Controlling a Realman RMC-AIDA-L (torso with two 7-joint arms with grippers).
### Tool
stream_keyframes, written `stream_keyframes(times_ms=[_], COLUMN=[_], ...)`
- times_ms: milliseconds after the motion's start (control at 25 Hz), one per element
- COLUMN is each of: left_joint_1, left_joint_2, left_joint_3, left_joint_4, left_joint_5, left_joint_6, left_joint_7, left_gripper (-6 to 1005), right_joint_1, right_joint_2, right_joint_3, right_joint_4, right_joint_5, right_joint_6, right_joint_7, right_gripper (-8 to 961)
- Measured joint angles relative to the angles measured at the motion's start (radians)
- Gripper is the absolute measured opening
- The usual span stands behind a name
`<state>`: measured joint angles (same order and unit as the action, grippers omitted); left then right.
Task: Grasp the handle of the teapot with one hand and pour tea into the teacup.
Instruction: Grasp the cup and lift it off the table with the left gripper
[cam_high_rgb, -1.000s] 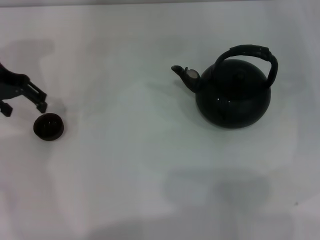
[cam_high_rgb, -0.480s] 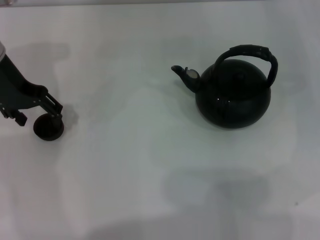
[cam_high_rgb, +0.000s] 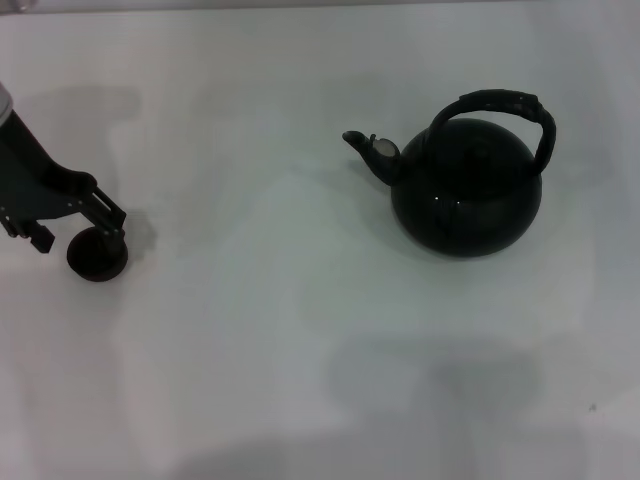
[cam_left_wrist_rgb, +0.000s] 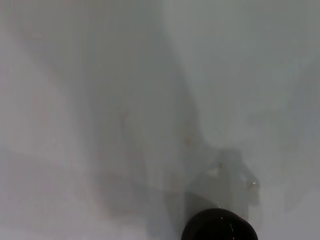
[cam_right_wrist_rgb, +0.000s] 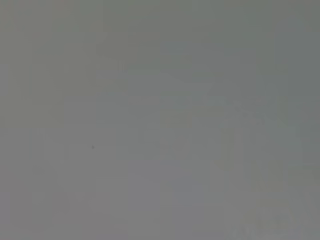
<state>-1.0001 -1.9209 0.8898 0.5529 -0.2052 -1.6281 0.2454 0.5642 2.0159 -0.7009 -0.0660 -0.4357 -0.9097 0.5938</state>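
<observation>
The glossy black teapot (cam_high_rgb: 466, 195) stands upright on the right part of the white table, its spout (cam_high_rgb: 365, 148) pointing left. Its thick black handle (cam_high_rgb: 500, 105) arches over the body with nothing holding it. The tiny dark teacup (cam_high_rgb: 97, 256) sits at the far left and also shows in the left wrist view as the teacup (cam_left_wrist_rgb: 219, 226). My left gripper (cam_high_rgb: 77, 235) hangs open over the cup's back rim, one finger on each side. I cannot tell whether the fingers touch the cup. My right gripper is out of view.
The white table (cam_high_rgb: 300, 330) stretches between the cup and the teapot, with faint shadows near the front edge. The right wrist view holds only a plain grey surface (cam_right_wrist_rgb: 160, 120).
Over the last second my left gripper moved right and down until its fingers straddle the teacup. It has barely shifted in the last half second. The teapot has stayed put.
</observation>
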Motion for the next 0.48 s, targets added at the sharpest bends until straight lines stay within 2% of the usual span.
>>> stream_keyframes(times_ms=[480], left_joint_1=[0.000], left_joint_2=[-0.007], left_joint_3=[0.001], left_joint_4=[-0.024], left_joint_5=[0.001], left_joint_6=[-0.002], left_joint_7=[0.000], left_gripper=[876], right_joint_1=[0.000], right_joint_2=[0.000], right_joint_3=[0.000], right_joint_4=[0.000], right_joint_5=[0.004], right_joint_6=[0.000], right_joint_7=[-0.001], right_gripper=[740])
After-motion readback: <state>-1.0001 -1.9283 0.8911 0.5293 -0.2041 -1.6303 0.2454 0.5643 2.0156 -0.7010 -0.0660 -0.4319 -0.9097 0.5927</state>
